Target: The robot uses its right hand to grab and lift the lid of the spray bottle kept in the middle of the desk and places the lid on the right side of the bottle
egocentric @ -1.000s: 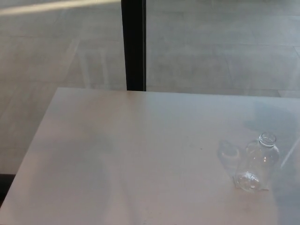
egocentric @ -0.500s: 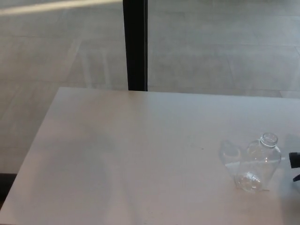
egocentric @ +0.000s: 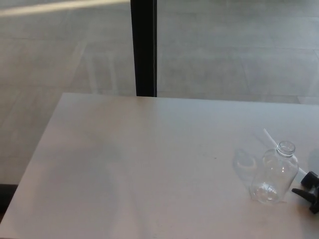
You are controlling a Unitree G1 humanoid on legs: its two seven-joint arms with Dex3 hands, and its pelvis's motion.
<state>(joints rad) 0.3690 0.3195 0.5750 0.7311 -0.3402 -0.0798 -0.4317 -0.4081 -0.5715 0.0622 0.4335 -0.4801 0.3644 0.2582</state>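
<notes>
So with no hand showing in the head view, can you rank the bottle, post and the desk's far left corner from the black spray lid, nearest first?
1. bottle, open-necked, just left of the lid.
2. post, beyond the desk's far edge.
3. corner, farthest left.

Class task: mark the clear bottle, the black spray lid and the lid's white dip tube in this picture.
clear bottle (egocentric: 274, 175), head view, on its glass body.
black spray lid (egocentric: 309, 189), head view, on the black head at the desk's right edge.
white dip tube (egocentric: 270, 137), head view, on the thin tube behind the bottle's neck.
</notes>
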